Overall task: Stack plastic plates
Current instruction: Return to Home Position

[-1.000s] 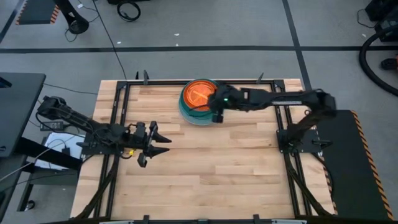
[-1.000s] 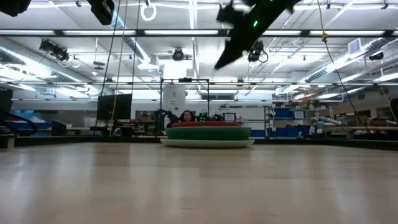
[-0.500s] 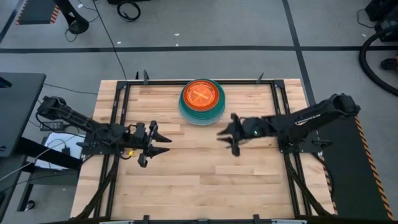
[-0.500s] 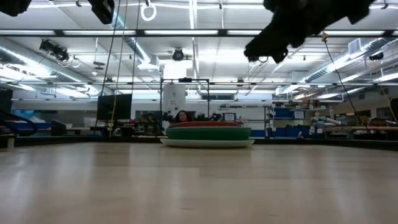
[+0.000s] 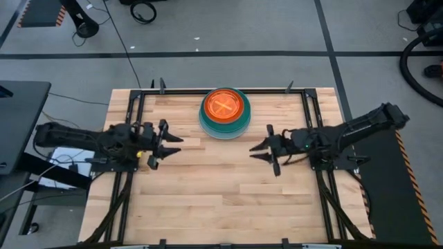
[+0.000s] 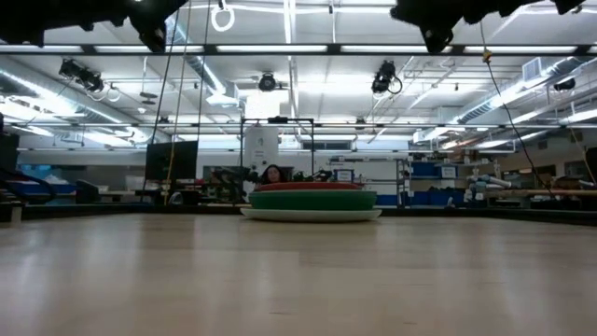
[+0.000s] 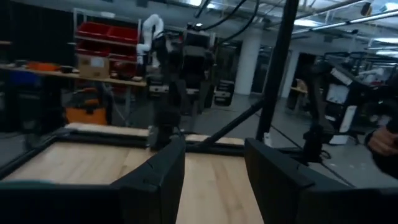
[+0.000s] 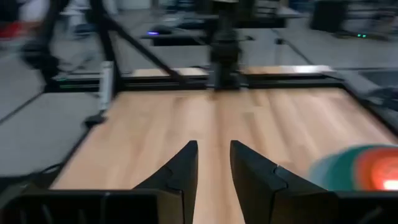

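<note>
Orange tops the plates [image 5: 225,113] stacked at twelve o'clock. Left gripper [image 5: 177,144] at nine and right gripper [image 5: 259,151] at three hang empty, fingers apart; only parking both arms looks left.

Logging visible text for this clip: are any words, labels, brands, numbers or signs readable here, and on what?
None readable.
Stack of plates: no print, only a faint cross pattern on the top orange plate.
Cardboard box in the room behind: any label too blurred.
</note>
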Controlling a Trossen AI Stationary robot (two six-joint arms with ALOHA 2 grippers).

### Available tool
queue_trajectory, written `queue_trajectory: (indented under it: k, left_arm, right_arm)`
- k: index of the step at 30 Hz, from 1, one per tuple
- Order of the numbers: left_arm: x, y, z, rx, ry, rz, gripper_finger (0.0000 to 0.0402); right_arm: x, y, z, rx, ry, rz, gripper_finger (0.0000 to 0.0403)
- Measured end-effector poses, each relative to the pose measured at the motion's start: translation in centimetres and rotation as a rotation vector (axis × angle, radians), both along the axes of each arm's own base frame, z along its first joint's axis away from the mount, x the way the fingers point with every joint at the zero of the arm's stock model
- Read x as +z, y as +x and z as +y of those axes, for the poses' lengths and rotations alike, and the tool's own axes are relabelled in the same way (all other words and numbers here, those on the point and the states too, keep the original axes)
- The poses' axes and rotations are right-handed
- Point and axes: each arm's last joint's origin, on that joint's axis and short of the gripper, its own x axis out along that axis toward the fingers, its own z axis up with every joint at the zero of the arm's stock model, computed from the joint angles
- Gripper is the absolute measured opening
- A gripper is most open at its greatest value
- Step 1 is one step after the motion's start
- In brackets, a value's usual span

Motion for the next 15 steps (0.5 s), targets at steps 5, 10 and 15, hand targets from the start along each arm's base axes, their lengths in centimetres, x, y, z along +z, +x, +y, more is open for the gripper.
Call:
queue_trajectory:
  k: [5,10,15]
  left_arm:
    - [-2.0,-1.7,1.3,0.068,-0.025,0.010,0.0172]
    - [-2.9,-2.9,1.8,0.051,-0.030,-0.024,0.0172]
    - [-3.2,-3.5,2.2,0.074,0.005,-0.012,0.0172]
  right_arm:
    - [-0.5,0.6,-1.0,-0.050,-0.032,0.019,0.0102]
    - [0.1,0.6,-1.3,-0.050,-0.079,-0.050,0.0084]
    - [-1.3,-0.1,-1.3,-0.046,-0.061,-0.201,0.0055]
